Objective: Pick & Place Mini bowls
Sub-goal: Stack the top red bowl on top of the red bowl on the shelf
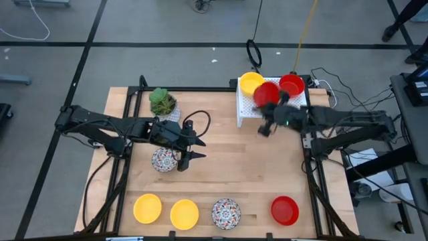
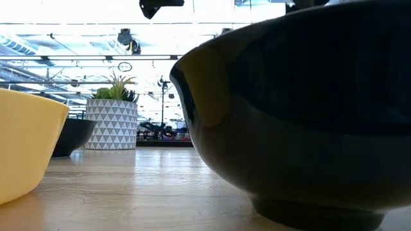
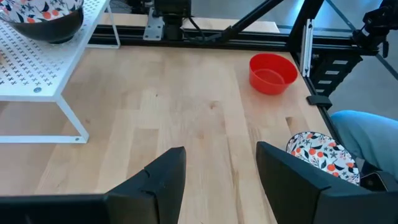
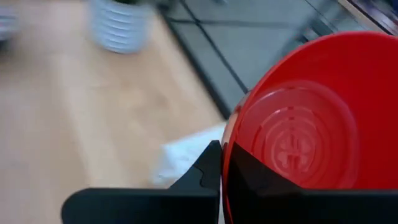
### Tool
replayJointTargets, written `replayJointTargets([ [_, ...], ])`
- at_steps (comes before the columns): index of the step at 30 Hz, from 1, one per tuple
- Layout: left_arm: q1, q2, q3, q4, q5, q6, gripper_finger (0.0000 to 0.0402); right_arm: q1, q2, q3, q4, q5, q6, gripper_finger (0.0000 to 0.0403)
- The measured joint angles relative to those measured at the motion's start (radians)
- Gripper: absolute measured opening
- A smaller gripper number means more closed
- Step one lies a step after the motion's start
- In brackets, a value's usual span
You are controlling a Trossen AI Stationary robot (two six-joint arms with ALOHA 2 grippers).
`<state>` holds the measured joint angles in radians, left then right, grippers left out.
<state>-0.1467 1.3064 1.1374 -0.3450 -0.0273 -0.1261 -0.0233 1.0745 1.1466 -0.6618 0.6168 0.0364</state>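
Two bowls sit on the white rack [image 1: 249,107]; the right gripper [image 1: 269,107] pinches a red bowl [image 1: 266,92] above it. The left gripper [image 1: 192,148], jaws spread, hovers beside a patterned bowl [image 1: 162,159]; four more wait along the near edge.

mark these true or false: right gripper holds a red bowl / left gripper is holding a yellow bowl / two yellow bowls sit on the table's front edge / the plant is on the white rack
1. The right gripper holds a red bowl: true.
2. The left gripper holds a yellow bowl: false, it is open and empty, next to a patterned bowl.
3. Two yellow bowls sit along the front edge: true.
4. The plant stands on the white rack: false, it stands on the table, left of the rack.
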Motion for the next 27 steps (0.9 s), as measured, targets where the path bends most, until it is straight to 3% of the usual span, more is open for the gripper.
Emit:
replayJointTargets([
  [5,0.000,0.000,0.000,-0.001,0.000,-0.001,0.0200,-0.180,0.000,0.081,-0.114,-0.024,0.063,0.0000],
  [15,0.000,0.000,0.000,-0.004,0.000,-0.008,0.0200,-0.522,0.022,0.087,-0.250,-0.142,0.163,0.0000],
  [19,0.000,0.000,0.000,-0.005,0.000,-0.008,0.0200,-0.602,0.038,0.087,-0.254,-0.229,0.170,0.0000],
  [27,0.000,0.000,0.000,-0.031,0.000,-0.009,0.0200,-0.672,0.109,0.087,-0.255,-0.227,0.162,0.0000],
])
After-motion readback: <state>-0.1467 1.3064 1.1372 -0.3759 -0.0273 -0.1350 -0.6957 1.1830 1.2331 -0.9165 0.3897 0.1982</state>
